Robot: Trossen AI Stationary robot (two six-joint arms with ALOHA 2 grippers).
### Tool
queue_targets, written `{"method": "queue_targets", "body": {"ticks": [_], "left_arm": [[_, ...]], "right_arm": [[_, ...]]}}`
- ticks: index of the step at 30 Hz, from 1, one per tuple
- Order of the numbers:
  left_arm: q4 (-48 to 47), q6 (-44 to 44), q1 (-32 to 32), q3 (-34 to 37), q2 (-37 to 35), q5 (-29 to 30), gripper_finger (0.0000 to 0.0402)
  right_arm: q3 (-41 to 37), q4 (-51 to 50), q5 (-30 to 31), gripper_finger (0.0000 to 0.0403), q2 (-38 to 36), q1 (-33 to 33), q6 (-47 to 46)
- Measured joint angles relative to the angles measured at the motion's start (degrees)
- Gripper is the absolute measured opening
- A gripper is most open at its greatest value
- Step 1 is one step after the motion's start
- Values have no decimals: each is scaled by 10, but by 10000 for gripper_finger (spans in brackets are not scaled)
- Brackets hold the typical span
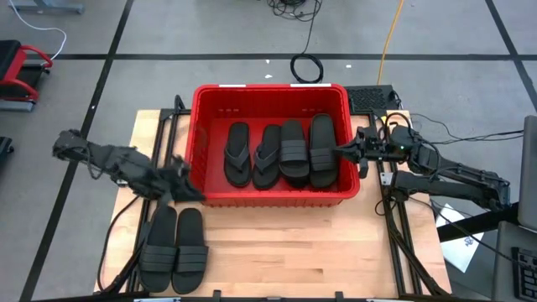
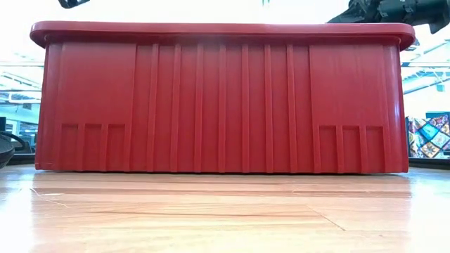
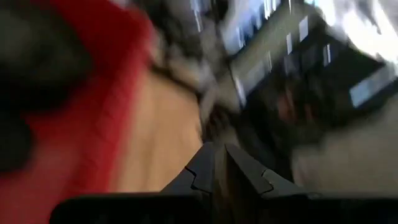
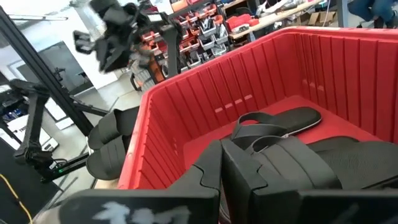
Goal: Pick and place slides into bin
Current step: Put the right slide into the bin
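The red bin (image 1: 268,88) stands at the table's far middle and fills the low view (image 2: 225,98). On its floor lie two thong flip-flops (image 1: 237,153) (image 1: 267,155) and two band slides (image 1: 293,151) (image 1: 322,149), side by side. Two more band slides (image 1: 159,247) (image 1: 190,250) lie flat on the table at the near left. My left gripper (image 1: 191,190) (image 3: 217,163) is shut and empty, raised by the bin's near left corner. My right gripper (image 1: 338,152) (image 4: 221,155) is shut over the bin's right side, above the rightmost slide (image 4: 298,165).
Bare wooden table (image 1: 294,243) lies in front of the bin. A black box (image 1: 369,96) sits behind the bin's right corner. A coiled cable (image 1: 306,67) lies on the floor beyond. Papers (image 1: 461,243) lie off the table's right edge.
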State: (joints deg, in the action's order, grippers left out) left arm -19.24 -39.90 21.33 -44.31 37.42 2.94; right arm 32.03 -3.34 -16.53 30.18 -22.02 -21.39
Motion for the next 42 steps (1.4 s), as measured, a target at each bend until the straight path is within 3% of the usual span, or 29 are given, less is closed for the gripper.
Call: {"method": "queue_targets", "body": {"ticks": [8, 13, 17, 34, 42], "left_arm": [[-114, -71, 71, -94, 185, -241, 31], [-205, -87, 100, -95, 248, -304, 31], [-260, -71, 102, -95, 277, -304, 31], [-249, 93, 96, -95, 290, -241, 31], [-273, 83, 97, -95, 290, -231, 47]], "right_arm": [[0, 1, 0, 0, -3, 0, 39], [0, 1, 0, 0, -3, 0, 55], [0, 1, 0, 0, -3, 0, 60], [0, 0, -1, 0, -3, 0, 43], [0, 0, -1, 0, -3, 0, 39]]}}
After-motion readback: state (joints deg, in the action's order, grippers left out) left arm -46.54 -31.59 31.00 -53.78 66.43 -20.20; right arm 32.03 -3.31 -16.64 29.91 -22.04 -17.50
